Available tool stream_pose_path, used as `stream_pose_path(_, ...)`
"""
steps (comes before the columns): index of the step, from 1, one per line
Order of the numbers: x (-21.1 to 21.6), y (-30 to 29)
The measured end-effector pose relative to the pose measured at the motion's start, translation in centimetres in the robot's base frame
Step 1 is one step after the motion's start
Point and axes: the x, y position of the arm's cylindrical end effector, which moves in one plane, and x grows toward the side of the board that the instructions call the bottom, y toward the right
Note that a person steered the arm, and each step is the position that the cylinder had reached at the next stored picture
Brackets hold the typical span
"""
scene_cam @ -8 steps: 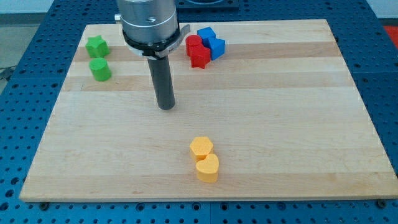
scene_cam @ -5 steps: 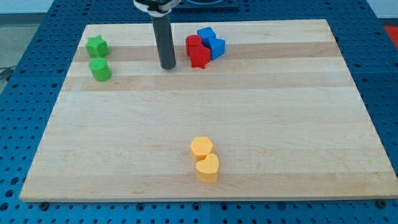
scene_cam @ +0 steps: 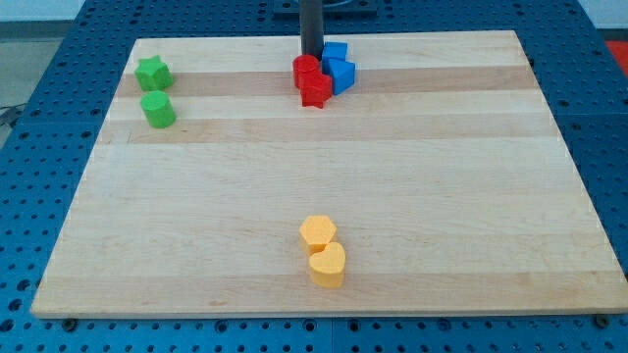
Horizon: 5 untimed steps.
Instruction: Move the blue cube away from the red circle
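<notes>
My tip (scene_cam: 312, 55) is at the view's top, touching the left side of the upper blue block (scene_cam: 336, 53) and just above the red circle (scene_cam: 306, 69). A second blue block (scene_cam: 342, 75) sits right of the red circle, touching it. I cannot tell which of the two is the cube. A second red block (scene_cam: 315, 90) lies just below the red circle. The rod stands against the left side of the upper blue block.
A green star (scene_cam: 152, 72) and a second green block (scene_cam: 158, 109) sit at the board's upper left. A yellow hexagon (scene_cam: 317, 232) and a yellow heart (scene_cam: 327, 264) sit together at the bottom middle. The wooden board (scene_cam: 471, 176) lies on a blue perforated table.
My tip has moved from the board's middle up and to the right, reaching the top of the red and blue cluster. The upper blue block seems nudged slightly right.
</notes>
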Motion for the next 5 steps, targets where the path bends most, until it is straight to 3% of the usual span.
stream_pose_path(3,0.5,3.1)
stream_pose_path(4,-0.5,2.6)
stream_pose_path(5,-4.7,2.8)
